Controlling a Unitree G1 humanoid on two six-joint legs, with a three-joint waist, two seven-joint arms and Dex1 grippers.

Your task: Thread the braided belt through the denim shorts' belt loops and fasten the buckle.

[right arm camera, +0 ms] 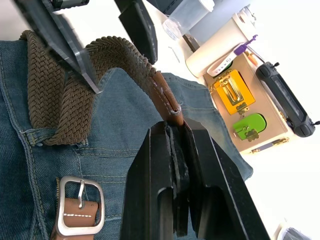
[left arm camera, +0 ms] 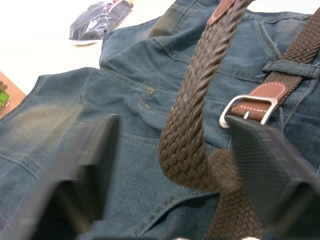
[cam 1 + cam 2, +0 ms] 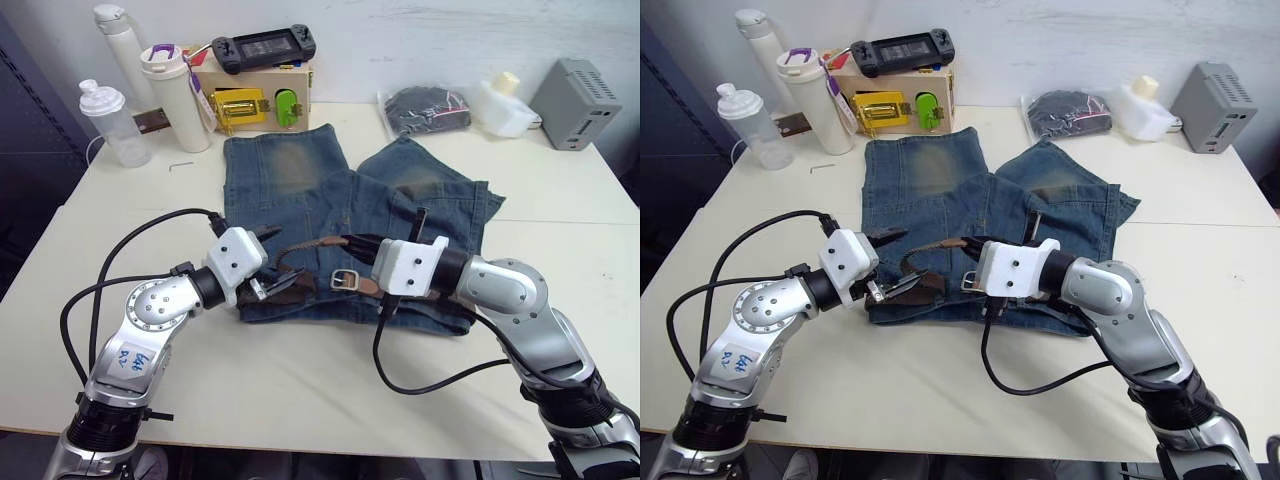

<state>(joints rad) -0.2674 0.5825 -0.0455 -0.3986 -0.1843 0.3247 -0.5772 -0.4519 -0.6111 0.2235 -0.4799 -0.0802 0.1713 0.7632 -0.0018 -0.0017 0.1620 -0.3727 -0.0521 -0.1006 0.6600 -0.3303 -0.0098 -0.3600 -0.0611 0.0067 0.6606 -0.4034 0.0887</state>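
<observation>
- Fingers of my right gripper [image 1: 172, 131] pinch the leather tip of the belt [image 1: 65, 100]; my left gripper [image 2: 170, 165] is spread wide around the belt's loop.
- Belt looks soft and floppy on the shorts [image 3: 300, 180].
- Buckle [image 1: 80, 205] lies just beside my right fingers; I'd grip the stiffer leather ends.

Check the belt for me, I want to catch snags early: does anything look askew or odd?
The belt arches up in a loop off the shorts instead of lying flat along the waistband. The right gripper pinches its leather tip, the open left gripper straddles the loop, and the buckle lies unfastened. Nothing looks damaged.
</observation>
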